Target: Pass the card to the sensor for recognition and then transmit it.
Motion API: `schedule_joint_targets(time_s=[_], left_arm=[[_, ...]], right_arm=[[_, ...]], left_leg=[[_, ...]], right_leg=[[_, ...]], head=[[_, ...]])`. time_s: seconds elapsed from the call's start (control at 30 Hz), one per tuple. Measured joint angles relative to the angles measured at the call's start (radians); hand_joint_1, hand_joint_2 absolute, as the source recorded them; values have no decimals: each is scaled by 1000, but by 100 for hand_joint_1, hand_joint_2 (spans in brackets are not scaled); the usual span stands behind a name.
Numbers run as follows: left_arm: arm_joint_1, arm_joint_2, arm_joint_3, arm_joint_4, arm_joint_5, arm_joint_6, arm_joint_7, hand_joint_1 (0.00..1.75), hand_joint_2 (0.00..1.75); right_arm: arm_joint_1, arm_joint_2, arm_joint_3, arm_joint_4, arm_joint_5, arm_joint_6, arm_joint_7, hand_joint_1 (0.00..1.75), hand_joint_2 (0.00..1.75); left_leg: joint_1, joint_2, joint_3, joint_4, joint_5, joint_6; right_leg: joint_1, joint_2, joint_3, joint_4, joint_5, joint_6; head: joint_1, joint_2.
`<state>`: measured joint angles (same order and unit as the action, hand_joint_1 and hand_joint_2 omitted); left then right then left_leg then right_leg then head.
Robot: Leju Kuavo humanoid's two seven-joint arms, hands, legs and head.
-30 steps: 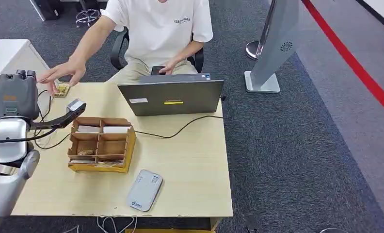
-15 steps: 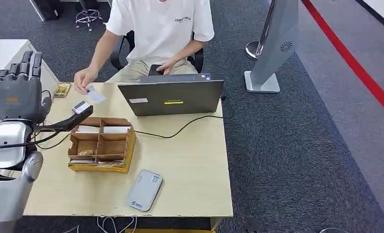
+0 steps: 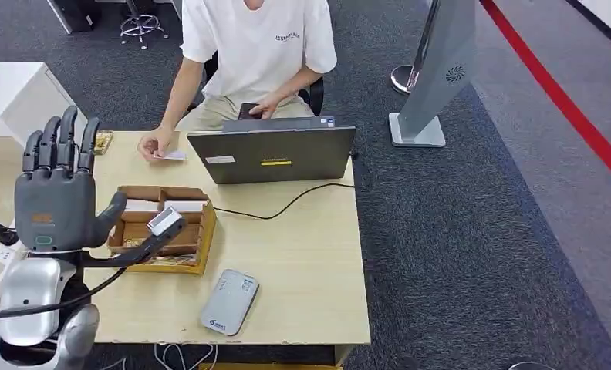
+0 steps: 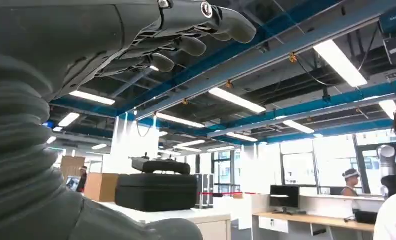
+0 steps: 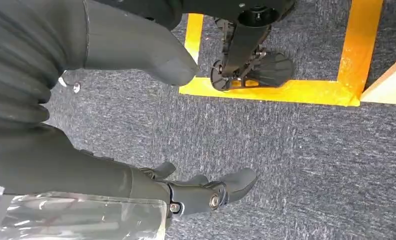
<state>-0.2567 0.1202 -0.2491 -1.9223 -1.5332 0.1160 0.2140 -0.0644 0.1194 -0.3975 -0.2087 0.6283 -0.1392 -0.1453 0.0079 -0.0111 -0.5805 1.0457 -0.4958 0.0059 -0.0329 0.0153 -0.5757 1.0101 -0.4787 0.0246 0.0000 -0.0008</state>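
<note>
Left hand point(image 3: 58, 189) raised upright at near left of table point(image 3: 302, 262), back of hand toward head camera, fingers point(image 3: 69, 139) extended and spread, thumb out to the right, nothing held; same hand point(image 4: 136, 40) seen in left wrist view against ceiling lights, fingers loosely extended. Right hand point(image 5: 151, 125) seen in right wrist view hanging over grey carpet point(image 5: 296, 165) with yellow floor tape point(image 5: 286, 90), thumb and fingers apart, nothing between them. Card point(image 3: 173, 154) at far left of table, lying flat under a person's hand point(image 3: 156, 143), just left of laptop point(image 3: 275, 154). Sensor point(image 3: 231, 301) lay flat near table's near edge, well apart from card. Wooden divided box point(image 3: 163, 228) stood between hand and laptop, left of sensor, white slips in its far compartments. Black cable point(image 3: 287, 204) ran from laptop toward box. Person in white shirt point(image 3: 260, 42) seated behind laptop.
</note>
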Motion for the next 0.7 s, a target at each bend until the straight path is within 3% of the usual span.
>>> schedule_joint_targets(time_s=[0.23, 0.47, 0.53, 0.7], left_arm=[[31, -4, -22, -31, 0, 6, -7, 0, 175], [172, 81, -166, -73, 0, 5, 227, 0, 175], [217, 96, -180, -73, 0, -10, 259, 0, 175], [333, 103, -172, -39, 0, -23, 269, 0, 175]], right_arm=[[2, 0, -5, 0, -2, -10, 2, 0, 175], [6, 2, -53, 0, 7, -32, 5, 0, 175], [6, 4, -64, -1, 16, -32, 6, 0, 175], [7, 10, -90, -2, 61, -33, 10, 0, 175]], left_leg=[[0, 0, 0, 0, 0, 0], [0, 0, 0, 0, -1, 1], [0, 0, 0, 0, -1, 1], [0, 0, -1, -1, -1, 1]], right_leg=[[0, 0, 1, 0, 0, 0], [0, 0, 0, 0, -1, 0], [0, 0, 0, 0, -1, 0], [0, 0, 0, 0, -1, 0]], head=[[0, 0], [0, 0], [0, 0], [0, 0]])
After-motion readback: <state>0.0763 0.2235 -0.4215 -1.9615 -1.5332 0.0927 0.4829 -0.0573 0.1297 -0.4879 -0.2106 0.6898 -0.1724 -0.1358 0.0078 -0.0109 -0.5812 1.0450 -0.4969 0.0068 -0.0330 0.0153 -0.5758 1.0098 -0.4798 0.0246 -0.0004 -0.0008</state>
